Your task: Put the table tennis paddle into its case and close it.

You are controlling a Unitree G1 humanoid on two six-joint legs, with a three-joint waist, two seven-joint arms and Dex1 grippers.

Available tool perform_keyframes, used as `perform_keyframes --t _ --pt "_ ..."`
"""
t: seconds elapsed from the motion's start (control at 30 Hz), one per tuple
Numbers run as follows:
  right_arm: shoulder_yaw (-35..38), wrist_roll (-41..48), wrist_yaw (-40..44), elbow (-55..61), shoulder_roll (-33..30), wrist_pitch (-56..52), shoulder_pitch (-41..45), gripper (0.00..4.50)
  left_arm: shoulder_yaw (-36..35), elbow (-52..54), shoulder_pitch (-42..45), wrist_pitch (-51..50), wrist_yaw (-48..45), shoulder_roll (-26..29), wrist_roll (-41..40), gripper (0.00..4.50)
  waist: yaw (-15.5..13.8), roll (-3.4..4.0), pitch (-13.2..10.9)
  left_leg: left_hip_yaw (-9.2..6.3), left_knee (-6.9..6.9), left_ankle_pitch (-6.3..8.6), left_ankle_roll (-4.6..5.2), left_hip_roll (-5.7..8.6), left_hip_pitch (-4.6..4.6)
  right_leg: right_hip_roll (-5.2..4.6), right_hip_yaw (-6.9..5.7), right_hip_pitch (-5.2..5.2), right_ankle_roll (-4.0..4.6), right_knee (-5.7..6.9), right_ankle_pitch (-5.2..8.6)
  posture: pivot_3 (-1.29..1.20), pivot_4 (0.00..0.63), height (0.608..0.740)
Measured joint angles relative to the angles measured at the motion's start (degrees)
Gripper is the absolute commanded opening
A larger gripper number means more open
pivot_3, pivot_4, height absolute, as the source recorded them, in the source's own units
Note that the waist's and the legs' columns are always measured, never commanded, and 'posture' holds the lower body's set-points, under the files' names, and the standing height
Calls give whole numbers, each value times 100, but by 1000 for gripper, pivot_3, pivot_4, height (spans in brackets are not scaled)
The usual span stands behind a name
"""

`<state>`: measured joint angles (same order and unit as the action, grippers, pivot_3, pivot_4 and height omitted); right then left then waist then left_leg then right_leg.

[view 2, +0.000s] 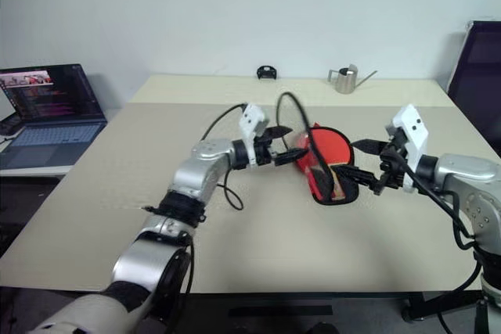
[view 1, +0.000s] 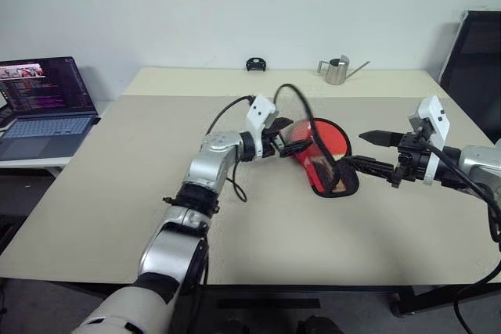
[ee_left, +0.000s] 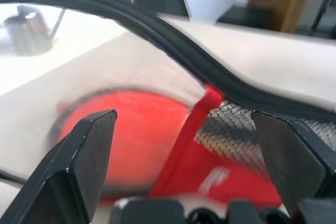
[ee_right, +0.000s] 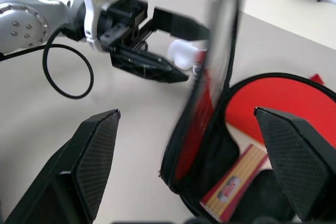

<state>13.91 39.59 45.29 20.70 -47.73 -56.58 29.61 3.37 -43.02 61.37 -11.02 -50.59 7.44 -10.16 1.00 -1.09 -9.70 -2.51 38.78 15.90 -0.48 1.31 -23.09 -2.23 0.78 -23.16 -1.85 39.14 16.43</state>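
On the beige table (view 1: 117, 209), the left gripper (view 2: 288, 145) reaches in from the left with its two black fingers spread wide and nothing between them, just beside the raised flap of the case (view 1: 335, 181). The case lies open near the table's middle, its black-edged flap standing up and the zip unclosed. The table tennis paddle (ee_right: 283, 103) rests inside the lower half of the case, red face up. The right gripper (view 1: 374, 152) comes in from the right at the case's handle end, fingers also wide apart and holding nothing.

The head views show the case as a red and black shape between the two grippers. The right wrist view adds the paddle's light-wood handle with its red stripe lying in the narrow end of the case, and the left gripper beyond the standing flap. The left wrist view shows the flap's black mesh pocket (ee_left: 231, 129), the white logo and the zip edge arcing overhead.

Farther back, a small black object (view 1: 255, 64) and a metal watering can (view 1: 337, 70) stand near the far edge. An open laptop (view 1: 43, 103) sits on a separate surface to the left.
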Motion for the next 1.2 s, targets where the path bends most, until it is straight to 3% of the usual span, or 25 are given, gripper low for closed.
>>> perform_keyframes --t 0.17,0.33,0.5,0.67,0.87,1.07,1.2 --pt "238 -10 -392 36 4 0 -109 4481 -254 -1685 1054 781 602 -717 26 4500 -39 -7 -4 9 0 7 11 1 -3 0 4 0 -4 -8 -1 0 150 740" --pt "302 -30 -718 44 13 0 -342 4481 -390 -2363 1196 1213 752 -751 135 4500 -2 -7 -5 15 -4 8 13 -2 3 1 7 -4 -4 -3 -1 0 150 740" --pt "184 -258 -1103 -40 192 29 -373 4481 -442 -2352 1122 1436 472 -482 135 4500 15 -6 -4 19 -1 8 13 0 5 1 9 -3 -4 0 -1 0 150 740" --pt "-332 -712 -1324 -816 543 266 -172 4481 -484 -1209 206 1332 -546 281 25 4500 98 -1 -2 23 -3 7 11 -2 12 2 17 -6 -3 8 -1 0 150 740" --pt "-891 -1375 -1268 -2173 846 877 490 4481 -418 1143 -1332 65 -1642 1362 -513 4500 81 0 -3 17 2 6 9 -4 8 0 22 -7 -2 8 -1 0 150 740" --pt "-1377 -1845 -860 -3600 1022 1375 1092 4481 -632 3127 -1976 -1221 -1945 2323 -1269 4500 42 0 -3 13 4 7 10 -1 5 -4 16 -2 -2 -1 -1 0 150 740" --pt "-1565 -2179 -610 -4547 1170 1777 1435 4481 -781 3590 -2193 -1503 -1825 2682 -1411 4500 64 0 -3 14 4 7 10 -3 8 -3 17 -2 -2 2 -1 0 150 740"
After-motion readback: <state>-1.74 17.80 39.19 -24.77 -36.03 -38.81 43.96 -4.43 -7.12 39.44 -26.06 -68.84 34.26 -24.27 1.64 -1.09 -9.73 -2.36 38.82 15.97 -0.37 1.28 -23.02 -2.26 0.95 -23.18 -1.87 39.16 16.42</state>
